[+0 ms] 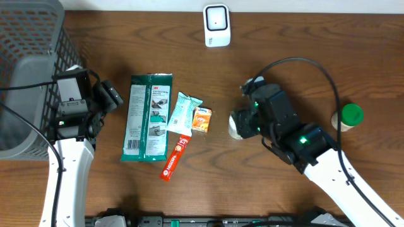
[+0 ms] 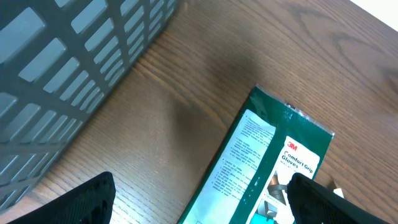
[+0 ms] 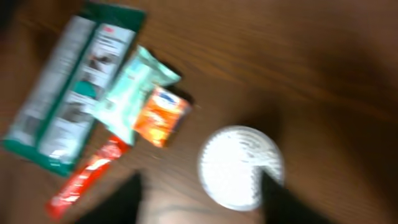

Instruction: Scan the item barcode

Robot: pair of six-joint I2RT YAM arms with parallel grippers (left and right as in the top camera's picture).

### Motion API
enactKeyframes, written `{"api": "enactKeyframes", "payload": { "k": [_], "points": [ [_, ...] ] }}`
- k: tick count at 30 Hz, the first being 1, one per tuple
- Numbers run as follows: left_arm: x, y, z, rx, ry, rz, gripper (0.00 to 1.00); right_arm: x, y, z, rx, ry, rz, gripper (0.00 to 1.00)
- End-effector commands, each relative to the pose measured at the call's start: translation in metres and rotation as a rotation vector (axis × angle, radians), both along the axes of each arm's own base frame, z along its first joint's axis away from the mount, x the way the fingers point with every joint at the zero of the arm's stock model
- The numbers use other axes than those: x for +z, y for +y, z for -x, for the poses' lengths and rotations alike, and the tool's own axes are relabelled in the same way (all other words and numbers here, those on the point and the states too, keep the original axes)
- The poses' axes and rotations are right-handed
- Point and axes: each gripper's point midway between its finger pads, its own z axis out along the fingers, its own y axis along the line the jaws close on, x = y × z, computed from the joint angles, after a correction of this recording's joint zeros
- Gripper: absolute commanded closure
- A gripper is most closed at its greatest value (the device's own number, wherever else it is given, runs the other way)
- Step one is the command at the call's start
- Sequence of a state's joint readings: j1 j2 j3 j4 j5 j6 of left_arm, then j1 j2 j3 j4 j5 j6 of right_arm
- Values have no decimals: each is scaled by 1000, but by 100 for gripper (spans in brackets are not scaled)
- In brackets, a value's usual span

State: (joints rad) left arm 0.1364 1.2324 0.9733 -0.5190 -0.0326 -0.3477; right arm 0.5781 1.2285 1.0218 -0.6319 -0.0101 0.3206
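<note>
Top-down overhead, two close wrist views

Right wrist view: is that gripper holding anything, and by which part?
Nothing is gripped. The right gripper hangs open astride the white round container, one finger at its rim, the other clear of it. The picture is blurred.

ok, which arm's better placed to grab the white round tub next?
Right, likely. The right end effector straddles the white round tub, fingers either side. The left end effector sits open by the green glove pack, across the table.
</note>
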Motion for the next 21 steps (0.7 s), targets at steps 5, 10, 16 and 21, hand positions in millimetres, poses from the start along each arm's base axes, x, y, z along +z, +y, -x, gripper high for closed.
{"api": "enactKeyframes", "payload": {
  "k": [5, 10, 16, 21],
  "points": [
    [14, 4, -3, 16, -34, -10, 12, -34, 37, 11, 29, 159, -56, 99],
    [14, 4, -3, 16, -34, -10, 12, -73, 68, 10, 88, 199, -13, 99],
    [14, 4, -3, 16, -34, -10, 12, -103, 54, -3, -9, 186, 118, 99],
    [14, 4, -3, 16, -34, -10, 12, -111, 23, 10, -54, 230, 253, 99]
  ]
}}
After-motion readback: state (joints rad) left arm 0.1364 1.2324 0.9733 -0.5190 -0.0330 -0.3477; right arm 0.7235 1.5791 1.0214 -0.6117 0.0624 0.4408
